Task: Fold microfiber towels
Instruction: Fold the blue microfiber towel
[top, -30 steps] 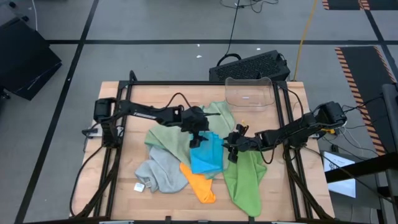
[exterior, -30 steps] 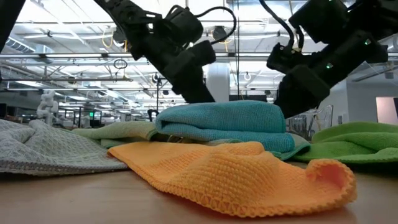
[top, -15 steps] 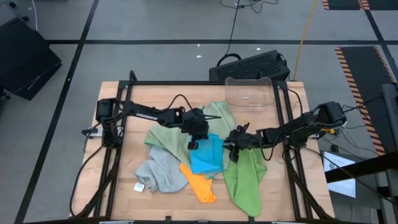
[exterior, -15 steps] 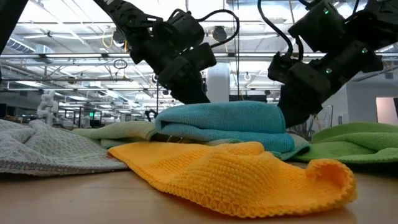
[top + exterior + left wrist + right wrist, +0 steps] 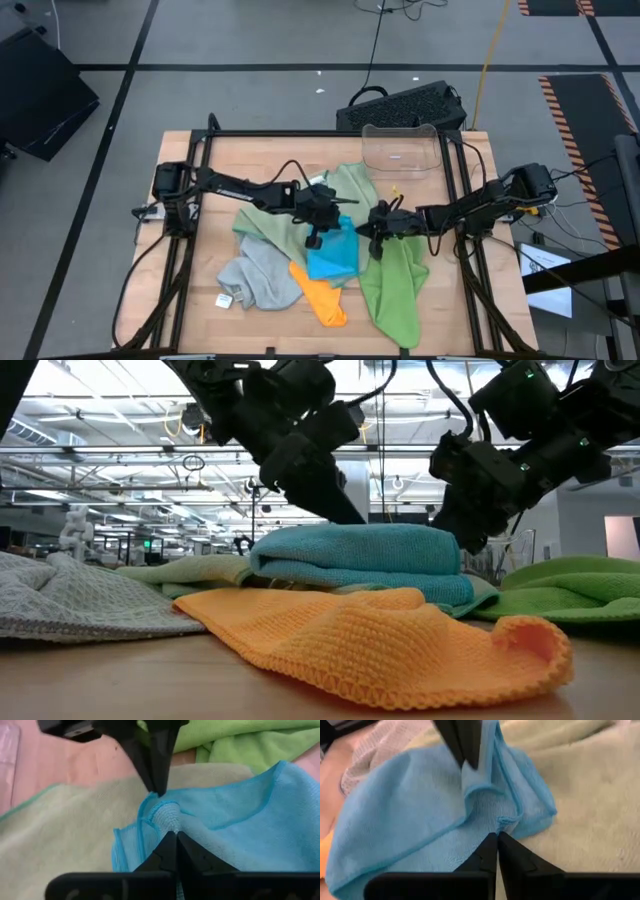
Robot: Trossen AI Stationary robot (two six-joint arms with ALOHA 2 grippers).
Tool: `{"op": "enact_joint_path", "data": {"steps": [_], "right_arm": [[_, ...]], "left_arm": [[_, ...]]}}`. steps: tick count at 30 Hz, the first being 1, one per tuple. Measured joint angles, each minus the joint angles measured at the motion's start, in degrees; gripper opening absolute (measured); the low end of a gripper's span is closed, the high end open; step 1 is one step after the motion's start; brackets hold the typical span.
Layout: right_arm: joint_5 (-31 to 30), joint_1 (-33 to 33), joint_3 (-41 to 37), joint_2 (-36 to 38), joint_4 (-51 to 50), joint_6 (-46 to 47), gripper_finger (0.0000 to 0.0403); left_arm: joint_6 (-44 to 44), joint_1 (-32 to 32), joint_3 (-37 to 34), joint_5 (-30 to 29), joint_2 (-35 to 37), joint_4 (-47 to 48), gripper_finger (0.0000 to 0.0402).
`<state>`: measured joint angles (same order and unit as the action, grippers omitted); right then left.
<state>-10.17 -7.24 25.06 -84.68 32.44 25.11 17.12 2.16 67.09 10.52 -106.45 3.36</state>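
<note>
**Observer:** Right, which step are you working on?

**Operator:** I'm taking hold of the blue towel at its far edge. It's lying mid-table on the sage green towel, between the grey towel and the lime green towel, with the orange towel just in front. I'm pinching with the left gripper, jaws fully closed on a raised fold of blue cloth.

**Observer:** And the other arm?

**Operator:** I'm clamping the right gripper shut on the same hem, just beside the left one.

**Observer:** What's next?

**Operator:** I'm judging both pinches need lifting together and spreading apart, so the towel hangs flat before folding. Uneven lifting could drag the sage towel along.
</note>
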Motion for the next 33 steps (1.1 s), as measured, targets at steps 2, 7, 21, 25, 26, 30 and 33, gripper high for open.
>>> {"op": "enact_joint_path", "data": {"steps": [2,7,21,25,26,30,33], "right_arm": [[0.0,0.4,0.0,0.0,1.2,-0.4,0.0002],[1.3,2.2,0.1,0.0,3.7,-1.8,0.0001],[4.3,5.0,2.4,-3.5,6.1,-3.8,0.0001],[2.8,5.0,2.3,-3.1,5.5,-3.2,0.0015],[2.3,5.0,2.3,-2.4,4.3,-3.2,0.0022],[-0.2,5.0,2.4,0.8,-1.1,-3.3,0.0059],[-0.2,5.0,2.4,4.0,-5.1,-3.3,0.0085]], "left_arm": [[0.8,-0.8,0.1,-1.0,0.7,-0.5,0.0006],[1.3,-2.1,0.2,-4.7,5.4,1.0,0.0004],[0.8,-1.3,0.0,-5.0,4.1,-0.2,0.0018],[0.7,-1.1,0.0,-5.1,2.1,-2.3,0.0009],[0.4,-1.1,0.0,-5.0,1.5,-4.0,0.0006],[-1.3,-1.1,0.0,-6.0,1.2,-4.3,0.0012],[-3.3,-1.1,0.0,-8.8,1.4,-4.2,0.0051]]}}
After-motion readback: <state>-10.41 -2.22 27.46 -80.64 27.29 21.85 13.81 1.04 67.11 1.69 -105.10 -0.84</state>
